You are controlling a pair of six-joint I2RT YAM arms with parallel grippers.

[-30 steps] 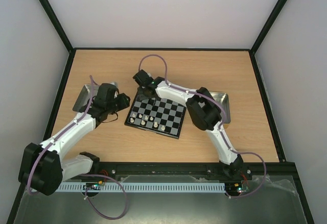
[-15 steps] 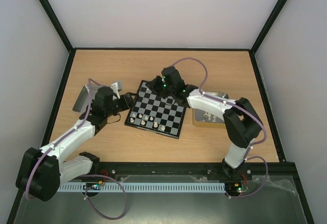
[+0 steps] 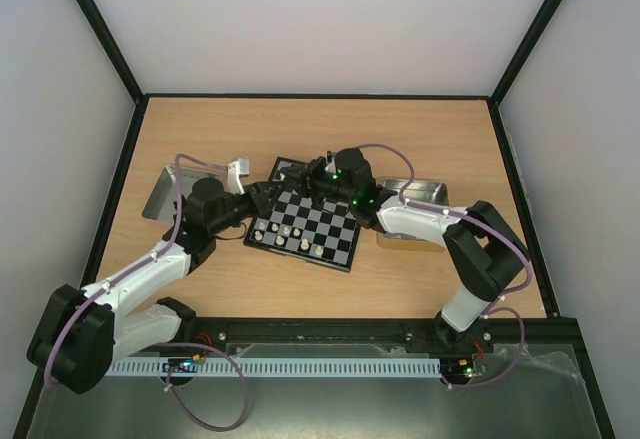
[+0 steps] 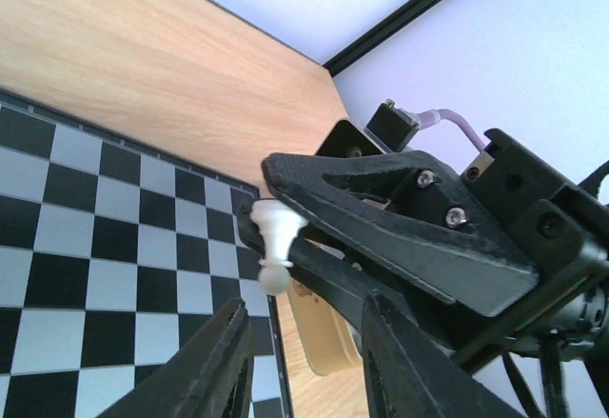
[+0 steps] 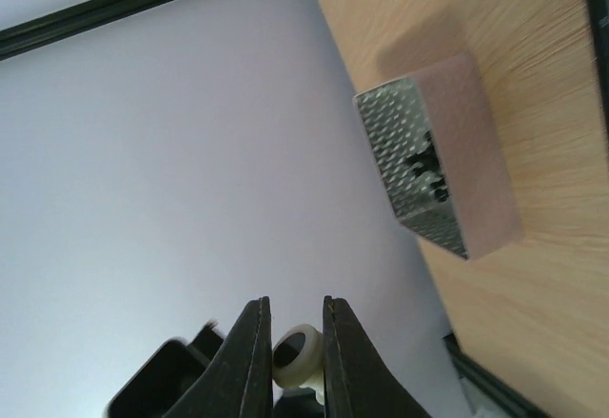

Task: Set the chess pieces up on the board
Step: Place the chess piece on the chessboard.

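Observation:
The board [image 3: 318,221] lies mid-table, with several cream-white chess pieces [image 3: 285,231] along its near-left rows. My right gripper [image 3: 300,173] hovers over the board's far-left corner, shut on a cream-white pawn [image 4: 271,245]. The right wrist view shows the pawn's round base [image 5: 295,357] between the fingers [image 5: 249,361]. My left gripper [image 3: 264,197] is open and empty just left of it, at the board's left edge. In the left wrist view my left gripper [image 4: 303,361] sits just below the pawn, with the board [image 4: 95,247] to the left.
A silvery tin [image 3: 163,191] lies left of the board; it also shows in the right wrist view [image 5: 438,175]. A second tin [image 3: 418,199] lies right of the board, partly under the right arm. Black frame rails border the table.
My right gripper drew back from the board's far-left corner, then came back over it pointing left. My left gripper moved slightly right at the board's left edge.

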